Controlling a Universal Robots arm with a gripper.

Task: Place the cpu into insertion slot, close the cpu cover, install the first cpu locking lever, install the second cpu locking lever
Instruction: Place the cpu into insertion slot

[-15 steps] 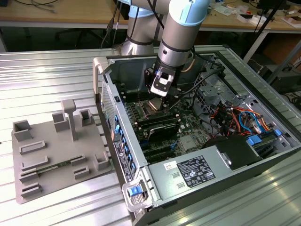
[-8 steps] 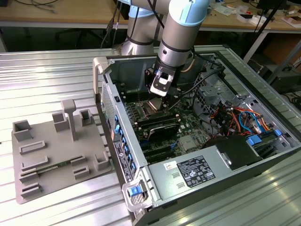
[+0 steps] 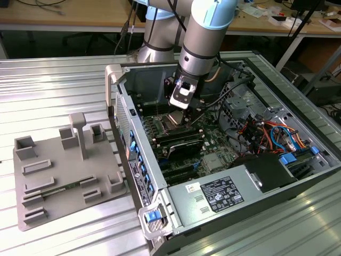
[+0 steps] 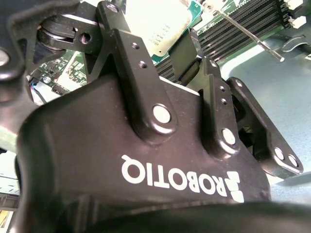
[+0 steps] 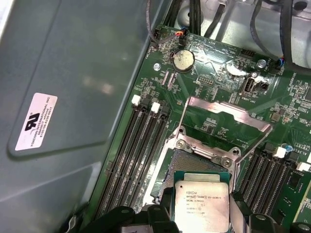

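The cpu (image 5: 201, 208), a flat square chip with a dull silver top, sits between my gripper's (image 5: 202, 221) dark fingers (image 5: 167, 206) and hangs just over the near edge of the insertion slot (image 5: 193, 164). The slot's fine-pinned centre lies bare. Beyond it the cpu cover (image 5: 228, 115), a thin silvery frame, stands tilted up and open. In the second wrist view the cpu (image 4: 163, 24) shows past the black gripper body, held between the fingers (image 4: 187, 56). From the exterior view my gripper (image 3: 180, 102) hangs inside the open computer case above the insertion slot (image 3: 173, 124).
Long black memory slots (image 5: 136, 150) flank the socket on both sides. A thin metal lever rod (image 4: 243, 29) sticks up beside them. The grey case wall with a white label (image 5: 36, 121) runs close by. A grey fixture plate (image 3: 64, 176) lies at the exterior view's left.
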